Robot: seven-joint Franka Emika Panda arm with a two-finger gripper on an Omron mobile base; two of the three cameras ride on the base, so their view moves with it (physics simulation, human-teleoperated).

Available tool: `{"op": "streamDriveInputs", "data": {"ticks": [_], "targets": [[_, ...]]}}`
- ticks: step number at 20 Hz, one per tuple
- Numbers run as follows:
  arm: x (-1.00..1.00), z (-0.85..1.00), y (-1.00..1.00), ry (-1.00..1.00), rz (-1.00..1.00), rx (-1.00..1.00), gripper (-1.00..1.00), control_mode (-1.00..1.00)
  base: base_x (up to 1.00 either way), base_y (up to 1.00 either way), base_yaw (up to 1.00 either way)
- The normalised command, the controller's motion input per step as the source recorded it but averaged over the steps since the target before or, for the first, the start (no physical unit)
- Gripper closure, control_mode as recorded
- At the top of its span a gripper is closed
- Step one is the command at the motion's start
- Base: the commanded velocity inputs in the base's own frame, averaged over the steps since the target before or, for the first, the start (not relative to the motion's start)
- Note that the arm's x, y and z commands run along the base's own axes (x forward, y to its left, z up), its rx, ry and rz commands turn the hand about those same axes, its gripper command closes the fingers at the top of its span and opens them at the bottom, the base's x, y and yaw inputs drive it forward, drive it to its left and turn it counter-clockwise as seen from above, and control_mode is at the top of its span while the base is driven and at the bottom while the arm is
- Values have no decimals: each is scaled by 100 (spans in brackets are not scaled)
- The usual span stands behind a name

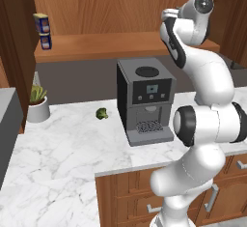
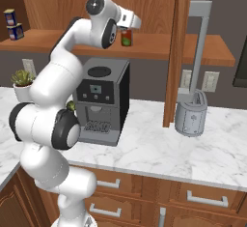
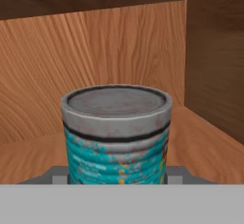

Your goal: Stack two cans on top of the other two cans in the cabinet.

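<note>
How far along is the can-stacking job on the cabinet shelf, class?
Done: one blue can sits on its twin at the shelf's left end. In hand: the teal can is close between the fingers. Left: setting it on the red can, which has nothing stacked on it.

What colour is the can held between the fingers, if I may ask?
Teal with a silvery top, clearest in the hand view: teal can.

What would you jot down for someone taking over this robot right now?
Claw: shut on the teal can, held upright inside the cabinet.
Two blue cans are already stacked at the shelf's left end.
The red can stands on the shelf by the claw.
Done: blue pair.
Left: set the teal can on the red one, then let go.
</note>
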Motion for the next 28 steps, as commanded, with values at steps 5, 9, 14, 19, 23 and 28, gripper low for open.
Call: {"op": "streamDriveInputs", "data": {"ticks": [5, 9, 14, 19, 23, 28], "targets": [[15, -15, -2, 0, 0, 1, 100, -100, 0, 0, 0], [9, -9, -5, 0, 0, 0, 100, -100, 0, 0, 0], [0, -3, -6, 0, 0, 0, 100, -100, 0, 0, 0], [0, 9, -1, 0, 0, 0, 100, -100, 0, 0, 0], [2, 5, 0, 0, 0, 0, 100, -100, 0, 0, 0], [21, 0, 2, 0, 0, 0, 100, -100, 0, 0, 0]]}}
